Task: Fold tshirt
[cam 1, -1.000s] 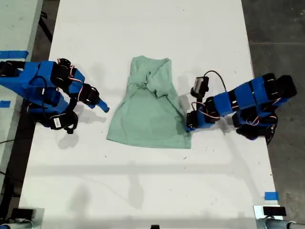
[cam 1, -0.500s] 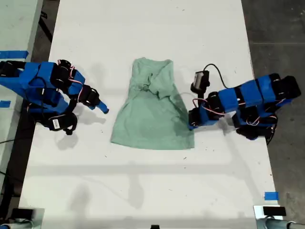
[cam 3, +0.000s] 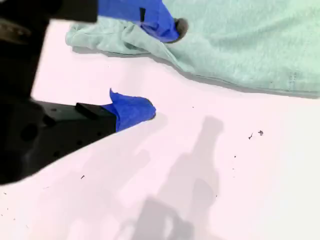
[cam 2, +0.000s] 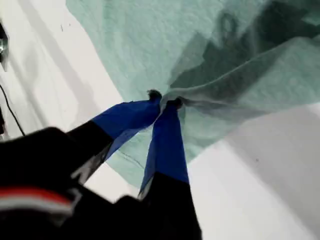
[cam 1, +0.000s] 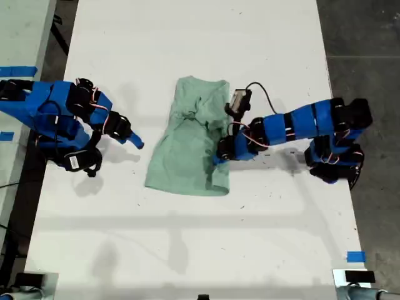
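Soft, creased mint tshirt (cam 1: 187, 147) on smooth white table (cam 1: 187, 250), edge pinched by first gripper (cam 2: 164, 101); second gripper (cam 3: 160, 67) spread.

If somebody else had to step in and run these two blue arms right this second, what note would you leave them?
My first gripper is shut on an edge of the pale mint-green cloth t-shirt and holds it over the shirt's middle, making a lengthwise fold.
My second gripper is open and empty, over the white table beside the shirt's edge, at the exterior view's left.
Done: one side partly folded inward; the neck end is bunched.
Left: release that edge, fold the other side, then fold end to end.
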Controlling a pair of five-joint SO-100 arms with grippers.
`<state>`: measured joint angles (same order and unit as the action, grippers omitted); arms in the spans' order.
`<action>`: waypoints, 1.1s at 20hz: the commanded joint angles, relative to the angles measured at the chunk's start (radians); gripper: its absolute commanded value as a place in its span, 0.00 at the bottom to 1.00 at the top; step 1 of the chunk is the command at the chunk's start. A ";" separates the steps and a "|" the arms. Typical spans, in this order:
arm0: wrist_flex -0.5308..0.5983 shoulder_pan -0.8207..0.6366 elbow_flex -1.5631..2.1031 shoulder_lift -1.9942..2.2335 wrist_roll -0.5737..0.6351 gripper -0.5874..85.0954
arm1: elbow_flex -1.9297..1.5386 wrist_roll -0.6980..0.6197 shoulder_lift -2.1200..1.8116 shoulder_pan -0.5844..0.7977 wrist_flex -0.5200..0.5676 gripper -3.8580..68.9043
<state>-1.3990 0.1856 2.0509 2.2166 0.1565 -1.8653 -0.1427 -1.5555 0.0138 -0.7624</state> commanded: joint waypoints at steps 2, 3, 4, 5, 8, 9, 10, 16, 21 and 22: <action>0.014 -0.008 -0.011 0.018 0.006 0.22 | 0.160 -0.002 0.219 0.014 0.121 0.21; 0.014 -0.008 -0.011 0.018 0.006 0.22 | 0.192 -0.005 0.255 0.008 0.095 0.38; 0.015 -0.006 -0.011 0.018 0.006 0.22 | 0.219 -0.008 0.268 0.005 0.051 0.41; 0.018 -0.006 -0.011 0.017 0.006 0.22 | 0.242 -0.006 0.267 0.002 -0.009 0.43; 0.020 -0.008 -0.014 0.009 0.006 0.23 | 0.402 -0.031 0.195 -0.021 -0.291 0.54; 0.020 -0.009 -0.014 0.008 0.006 0.23 | 0.488 -0.044 0.163 -0.029 -0.403 0.54; 0.020 -0.011 -0.015 0.006 0.006 0.23 | 0.574 -0.063 0.133 -0.037 -0.506 0.54; 0.009 0.017 -0.152 -0.124 -0.008 0.26 | 0.535 -0.055 -0.100 -0.049 -0.767 0.55; 0.048 0.025 -0.230 -0.310 -0.008 0.27 | 0.411 -0.034 -0.163 -0.049 -0.726 0.55; 0.097 0.028 -0.207 -0.328 -0.006 0.27 | 0.405 -0.031 -0.167 -0.051 -0.724 0.55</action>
<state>-1.3668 0.1902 1.8761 1.9083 0.1565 -1.4650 -0.1856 -1.6460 -0.0230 -1.5202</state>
